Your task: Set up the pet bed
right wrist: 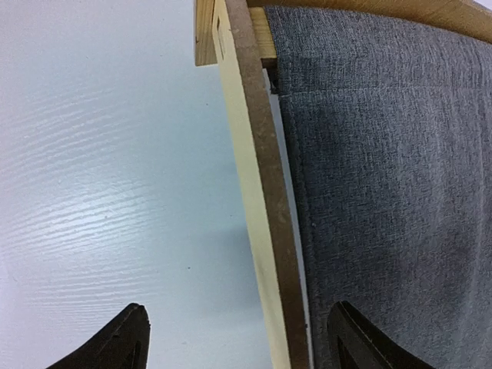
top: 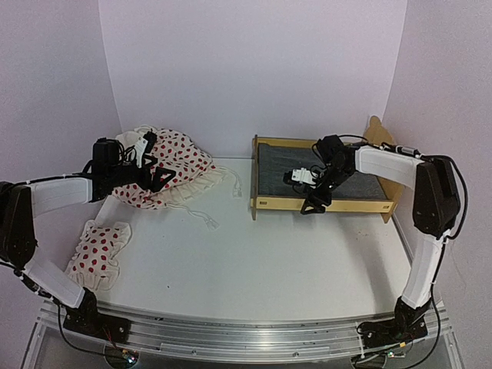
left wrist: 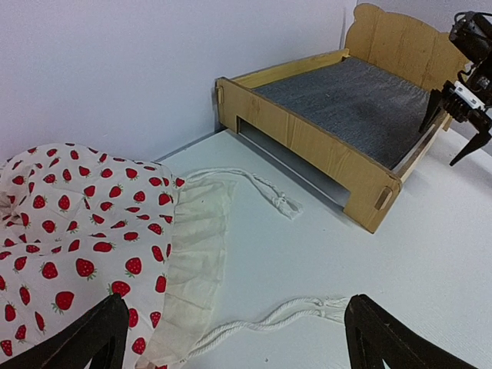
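While spread, right pincer (right wrist: 238, 307) straddles pet bed (right wrist: 257, 192) rail | left pincer (left wrist: 238, 304) spread (wrist-only: cloth (left wrist: 77, 231) strawberries)

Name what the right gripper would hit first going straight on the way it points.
The right gripper would likely meet the side rail of the pet bed, lying between the open jaws.

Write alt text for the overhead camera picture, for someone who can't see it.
A plywood pet bed with a grey mattress pad sits at the back right of a white table, the right tool open over its near rail. At the left, the left tool hangs open above a heaped strawberry-print cloth, with a matching pillow nearer the arm bases.
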You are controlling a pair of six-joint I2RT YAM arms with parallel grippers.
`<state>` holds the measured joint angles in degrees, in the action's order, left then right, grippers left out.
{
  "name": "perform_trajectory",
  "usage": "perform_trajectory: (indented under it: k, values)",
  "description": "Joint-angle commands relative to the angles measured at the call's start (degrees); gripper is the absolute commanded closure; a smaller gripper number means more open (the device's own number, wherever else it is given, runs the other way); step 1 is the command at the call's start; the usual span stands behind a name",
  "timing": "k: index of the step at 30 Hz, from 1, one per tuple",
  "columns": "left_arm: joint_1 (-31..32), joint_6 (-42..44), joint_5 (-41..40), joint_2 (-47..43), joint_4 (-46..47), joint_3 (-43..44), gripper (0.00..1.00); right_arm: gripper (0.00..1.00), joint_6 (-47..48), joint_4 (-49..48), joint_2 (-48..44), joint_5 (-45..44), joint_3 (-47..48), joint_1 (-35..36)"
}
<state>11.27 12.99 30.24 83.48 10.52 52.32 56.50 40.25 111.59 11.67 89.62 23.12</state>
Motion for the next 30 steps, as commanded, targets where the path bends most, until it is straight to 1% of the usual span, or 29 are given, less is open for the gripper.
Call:
perform_trajectory:
  k: [1,6,7,8,10,11,13,16,20,24,27,30]
  values:
    - [0.1,2.6,1.2,0.0,-2.3,2.1,0.0,0.22,5.0,0.3,3.6,-4.4,2.7,0.8]
    - [0.0,1.7,3.0,-0.3,-2.5,1.8,0.0,0.26,5.4,0.0,5.7,-5.7,3.2,1.4]
    - [0.0,1.7,2.9,-0.4,-2.4,1.7,0.0,0.29,5.4,0.0,6.1,-6.1,3.2,1.5]
    - [0.0,1.6,2.8,-0.4,-2.3,1.7,0.0,0.33,5.5,0.0,6.5,-6.3,3.3,1.6]
    - [0.0,1.7,2.2,-0.4,-2.5,2.0,0.0,0.44,5.7,0.0,6.5,-6.3,3.0,2.4]
    - [0.0,1.9,2.0,-0.4,-2.8,2.3,0.0,0.47,6.1,0.1,6.2,-6.5,2.8,3.1]
    - [0.0,3.4,2.4,0.3,-6.3,4.2,0.0,0.52,6.7,0.4,5.2,-7.1,2.0,4.9]
    - [0.0,7.5,1.9,2.2,-13.6,8.0,0.05,0.64,6.7,1.4,3.4,-7.1,0.3,8.4]
    - [0.0,13.1,-6.6,6.7,-24.8,14.4,0.07,0.69,6.5,1.6,0.2,-6.7,-3.0,14.4]
    - [-0.4,20.7,-16.4,13.2,-31.3,20.3,0.05,0.7,2.1,1.6,-2.2,-6.3,-4.2,19.9]
    - [-1.3,23.4,-21.1,18.3,-31.7,23.8,0.04,0.69,-2.0,1.5,-2.9,-5.8,-4.1,23.3]
    - [-2.0,26.7,-24.6,22.7,-27.4,25.2,0.04,0.67,-6.6,1.4,-2.1,-5.6,-2.6,26.2]
